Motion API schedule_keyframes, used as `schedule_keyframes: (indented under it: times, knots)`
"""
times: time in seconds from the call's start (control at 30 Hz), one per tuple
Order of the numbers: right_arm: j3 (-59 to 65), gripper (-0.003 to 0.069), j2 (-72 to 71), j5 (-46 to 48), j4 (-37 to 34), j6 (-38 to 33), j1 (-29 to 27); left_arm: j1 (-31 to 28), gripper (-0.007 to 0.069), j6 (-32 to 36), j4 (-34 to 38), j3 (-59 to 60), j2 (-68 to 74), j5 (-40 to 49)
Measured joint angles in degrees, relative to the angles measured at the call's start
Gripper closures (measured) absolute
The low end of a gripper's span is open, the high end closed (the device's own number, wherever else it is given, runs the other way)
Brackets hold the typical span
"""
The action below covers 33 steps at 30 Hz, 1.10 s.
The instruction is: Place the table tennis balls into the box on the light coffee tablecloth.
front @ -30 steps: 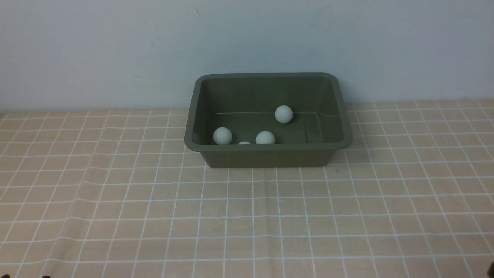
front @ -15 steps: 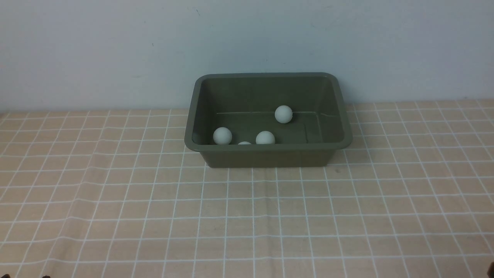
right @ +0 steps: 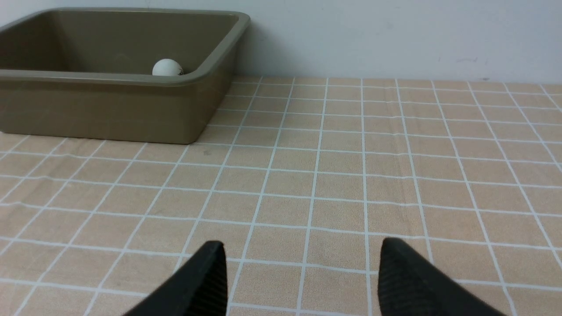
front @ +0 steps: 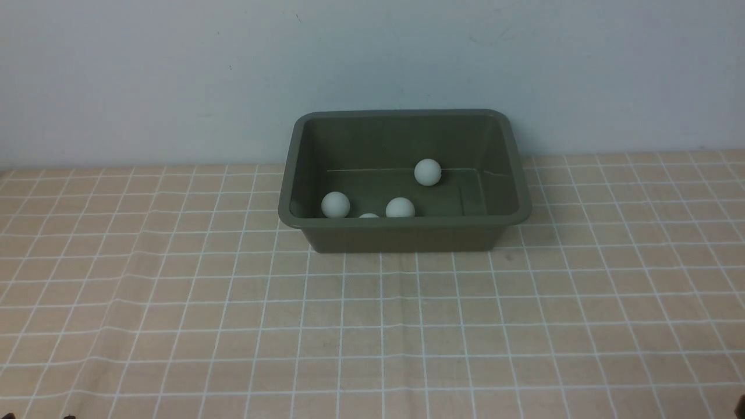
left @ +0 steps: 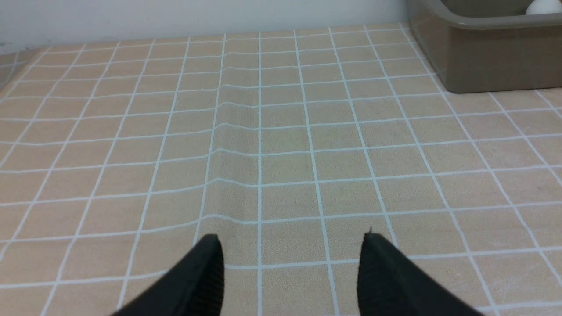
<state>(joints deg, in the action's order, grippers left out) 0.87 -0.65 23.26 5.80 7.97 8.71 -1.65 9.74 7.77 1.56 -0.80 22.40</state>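
Checked tablecloth is lying bare of balls; nothing is changing from a second ago. Four balls are sitting in the box. Left gripper and right gripper are hanging open, empty; task is looking finished.

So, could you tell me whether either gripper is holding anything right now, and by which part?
Nothing is held. The left gripper and right gripper both stand open over bare tablecloth, with nothing between the fingers.
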Motion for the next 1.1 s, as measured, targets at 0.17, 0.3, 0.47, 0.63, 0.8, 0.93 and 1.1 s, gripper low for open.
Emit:
schedule_keyframes:
  times: [0.17, 0.3, 0.47, 0.63, 0.8, 0.93, 1.1]
  knots:
    - [0.00, 0.0237, 0.00, 0.00, 0.00, 0.00, 0.00, 0.00, 0.0251, 0.00, 0.00, 0.00, 0.00, 0.00]
    - [0.00, 0.0237, 0.00, 0.00, 0.00, 0.00, 0.00, 0.00, 0.0251, 0.00, 0.00, 0.00, 0.00, 0.00]
    - [0.00, 0.0237, 0.00, 0.00, 0.00, 0.00, 0.00, 0.00, 0.0251, 0.00, 0.00, 0.00, 0.00, 0.00]
    - [0.00, 0.0237, 0.00, 0.00, 0.00, -0.65, 0.00, 0.00, 0.0251, 0.00, 0.00, 0.00, 0.00, 0.00]
    - [0.00, 0.0237, 0.00, 0.00, -1.15, -5.43, -1.05, 0.00, 0.0251, 0.00, 0.00, 0.00, 0.00, 0.00]
    - [0.05, 0.0237, 0.00, -0.33, -2.92, -7.48, -2.50, 0.00, 0.0251, 0.00, 0.00, 0.00, 0.00, 0.00]
    - [0.05, 0.0237, 0.00, -0.33, -3.36, -8.50, -6.19, 0.00, 0.0251, 0.00, 0.00, 0.00, 0.00, 0.00]
